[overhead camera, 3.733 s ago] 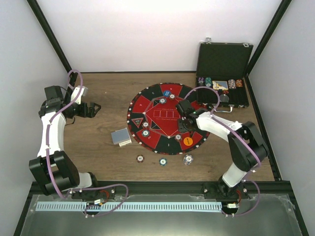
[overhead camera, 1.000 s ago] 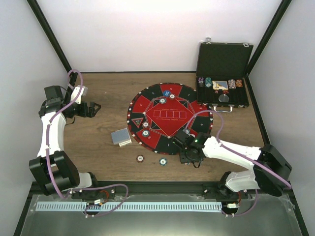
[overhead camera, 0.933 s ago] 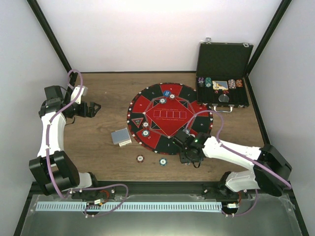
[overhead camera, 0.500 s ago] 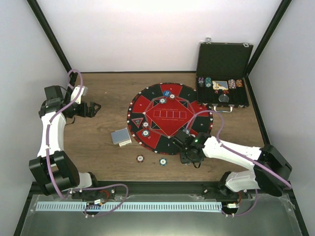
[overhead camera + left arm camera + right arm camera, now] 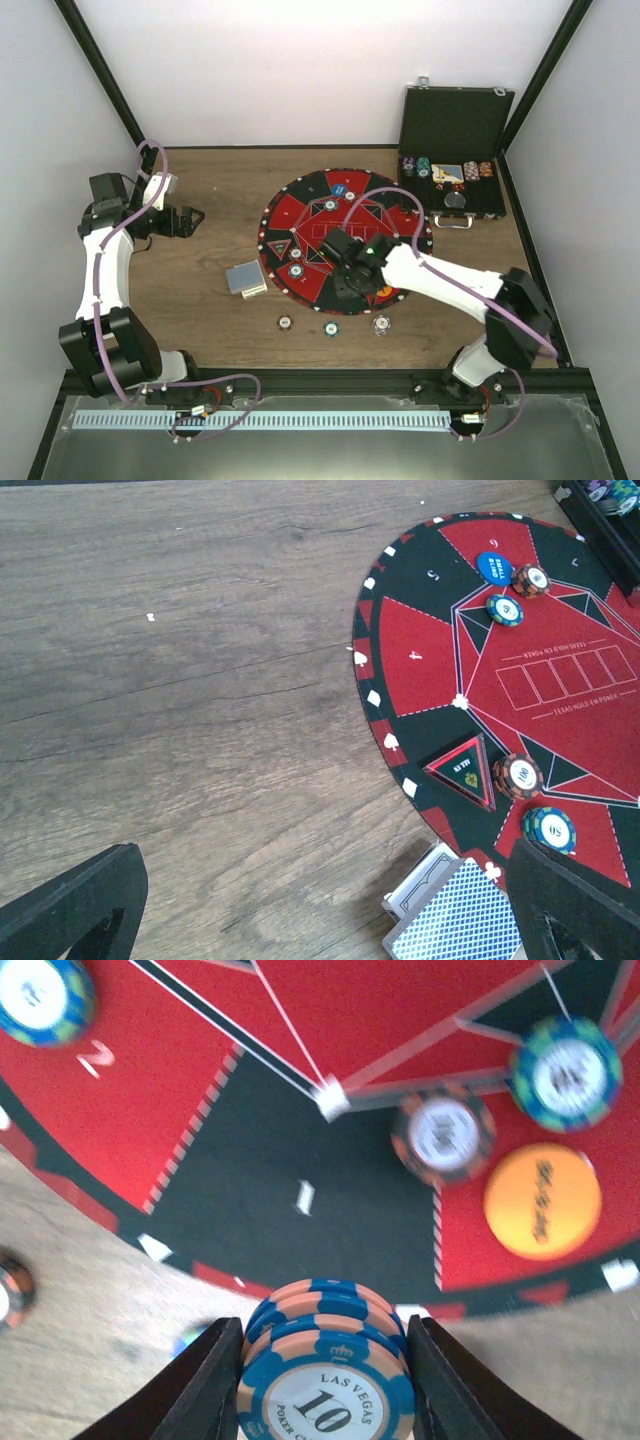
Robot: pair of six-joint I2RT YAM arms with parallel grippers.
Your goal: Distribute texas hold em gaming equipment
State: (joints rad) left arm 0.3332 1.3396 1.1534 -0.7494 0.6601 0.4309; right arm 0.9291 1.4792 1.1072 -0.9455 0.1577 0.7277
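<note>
— What do the right jaws have?
— I see them clamped on a stack of chips (image 5: 325, 1380), blue and peach, the top one marked 10. It sits over the near rim of the mat (image 5: 370, 1210); I can't tell whether it touches. An orange button (image 5: 542, 1200) lies on the mat beyond it.
— And the left?
— My left jaws stand wide over the table (image 5: 200, 700), beside the mat. The cards (image 5: 455, 920) lie at the mat's edge, near the triangle marker (image 5: 465, 770). Three loose chips (image 5: 331, 327) rest on the table.
</note>
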